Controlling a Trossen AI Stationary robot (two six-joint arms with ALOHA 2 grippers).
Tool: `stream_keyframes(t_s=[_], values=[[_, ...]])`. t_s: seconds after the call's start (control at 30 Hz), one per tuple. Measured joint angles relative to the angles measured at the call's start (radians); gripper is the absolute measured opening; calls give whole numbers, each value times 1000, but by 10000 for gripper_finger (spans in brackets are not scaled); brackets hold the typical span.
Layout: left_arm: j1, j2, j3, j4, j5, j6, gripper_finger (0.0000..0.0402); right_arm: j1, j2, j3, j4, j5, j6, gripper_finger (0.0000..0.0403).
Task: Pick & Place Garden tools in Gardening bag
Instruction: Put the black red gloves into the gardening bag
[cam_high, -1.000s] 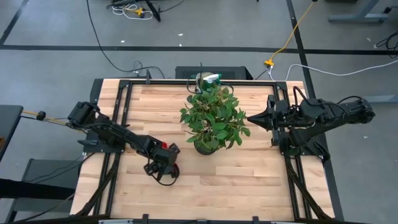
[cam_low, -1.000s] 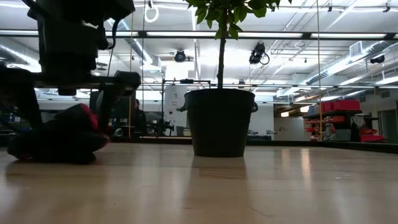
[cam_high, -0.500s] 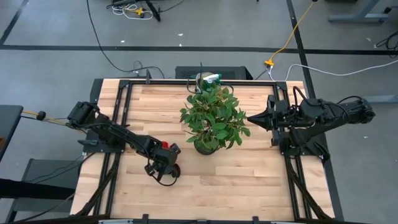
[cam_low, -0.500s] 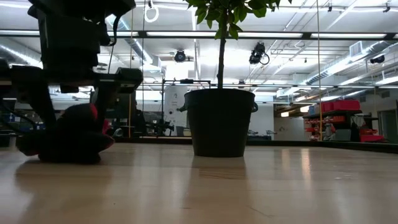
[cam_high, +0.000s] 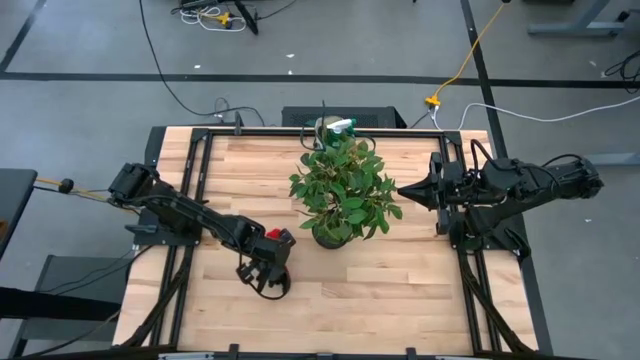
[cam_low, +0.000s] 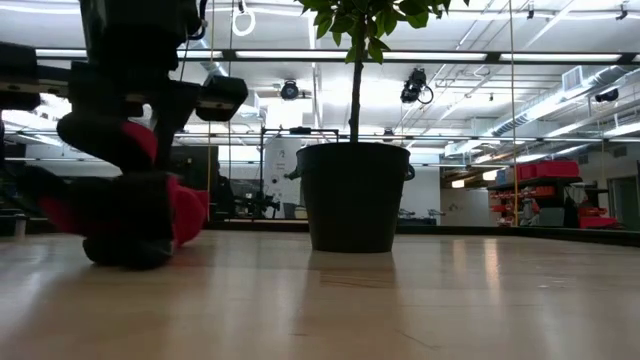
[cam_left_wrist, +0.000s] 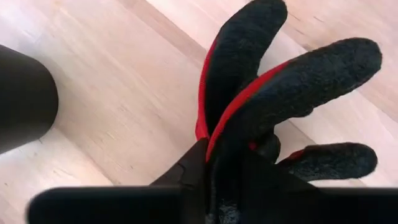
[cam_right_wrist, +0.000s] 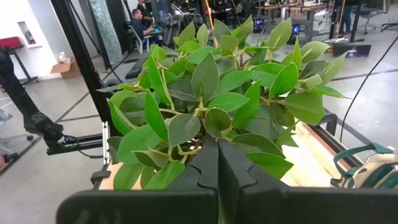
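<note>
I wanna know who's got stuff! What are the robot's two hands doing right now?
Left gripper: closed on the red-and-black glove.
Right gripper: shut, holding nothing, beside the potted plant.

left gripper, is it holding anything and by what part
The left gripper is shut on a red-and-black glove, pinching it at the cuff end, fingers of the glove splayed beyond. The right gripper holds nothing.

From where I stand, nothing here carries writing that can be read: no label, brand, number or sign shows on anything on the table, on the arms, or in the room behind.
</note>
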Motion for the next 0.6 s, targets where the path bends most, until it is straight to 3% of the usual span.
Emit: stream_keyframes(t_s=[0.23,0.6], values=[[0,0,30,-54,1,-1,12,0,0,0,0,2,0,0],[0,0,121,-205,5,-8,10,0,0,0,1,2,-1,0]])
